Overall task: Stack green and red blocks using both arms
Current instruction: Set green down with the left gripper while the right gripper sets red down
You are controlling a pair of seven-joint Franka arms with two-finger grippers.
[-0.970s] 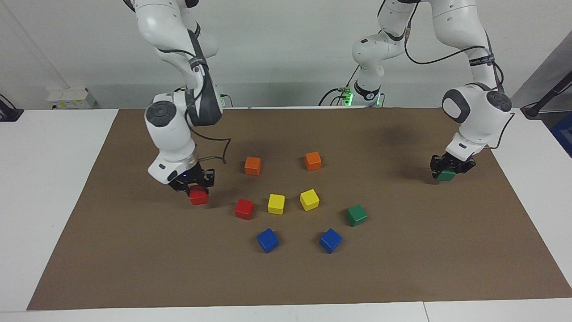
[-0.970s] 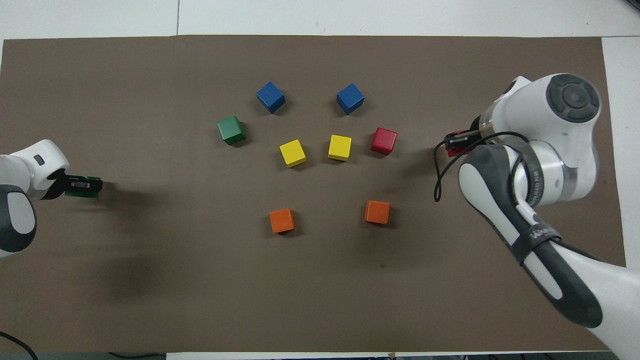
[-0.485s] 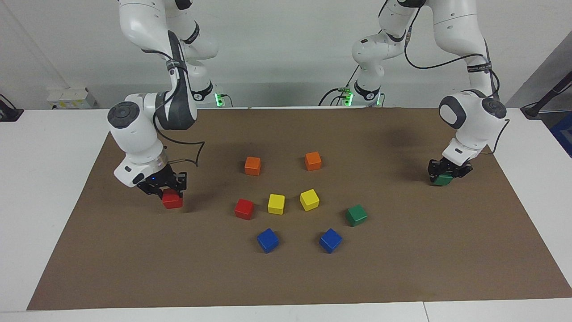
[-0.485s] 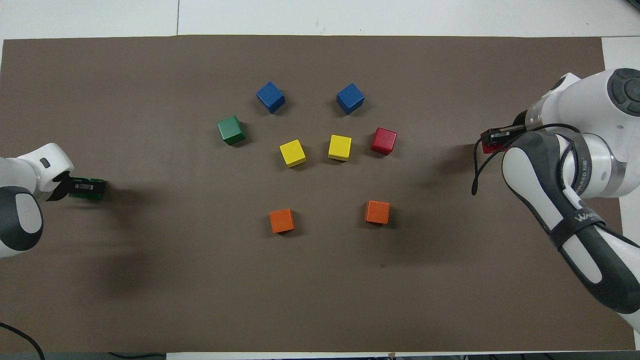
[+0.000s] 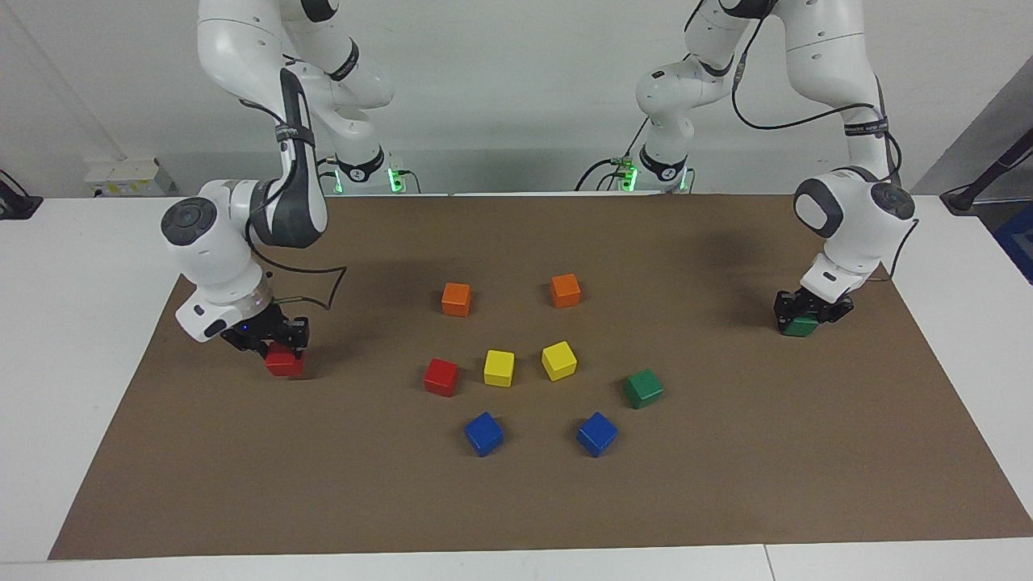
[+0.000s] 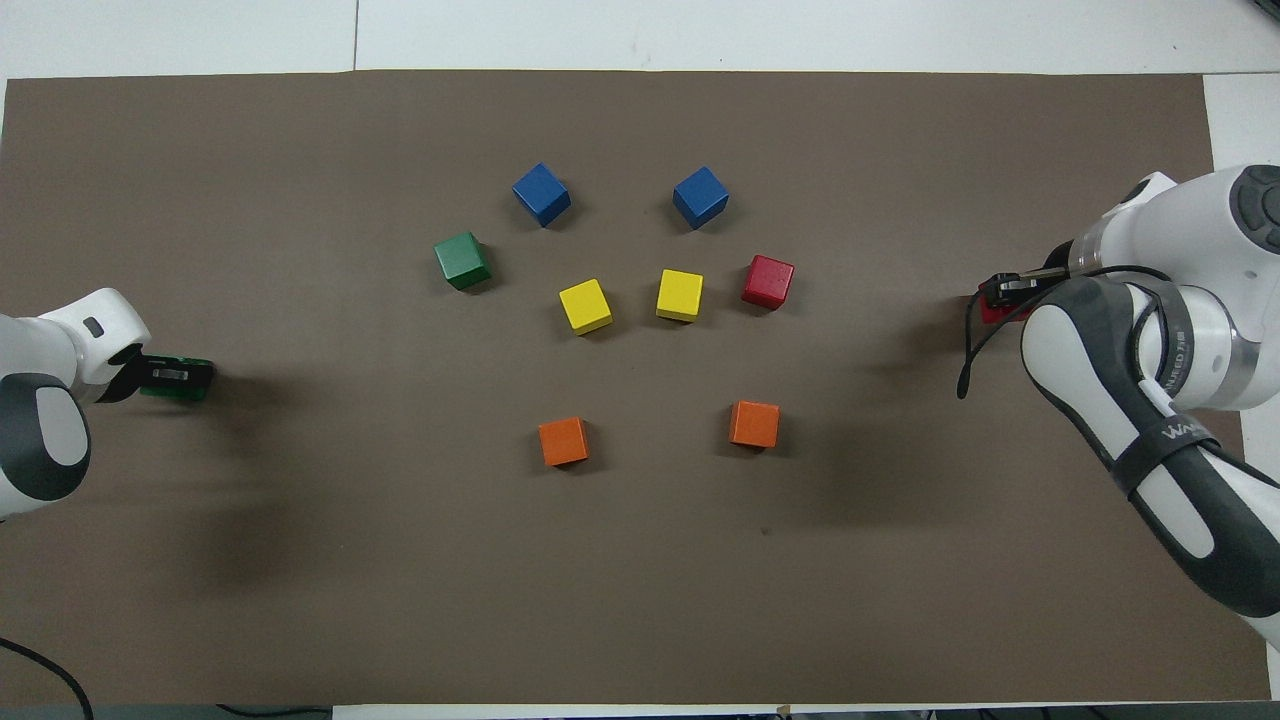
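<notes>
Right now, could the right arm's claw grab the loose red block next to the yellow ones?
Probably not yet: the right claw is shut on another red block. The loose red block has bare mat around it, so its way looks free.

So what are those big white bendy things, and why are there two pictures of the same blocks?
They are two robot arms, each ending in a small black hand. One picture looks at the robots from across the table; the other looks down from above them, so everything appears turned around. The right hand is shut on a red block at its end of the brown mat. The left hand is shut on a green block at the other end. In the middle lie another red block, another green block, two yellow, two blue and two orange ones.
</notes>
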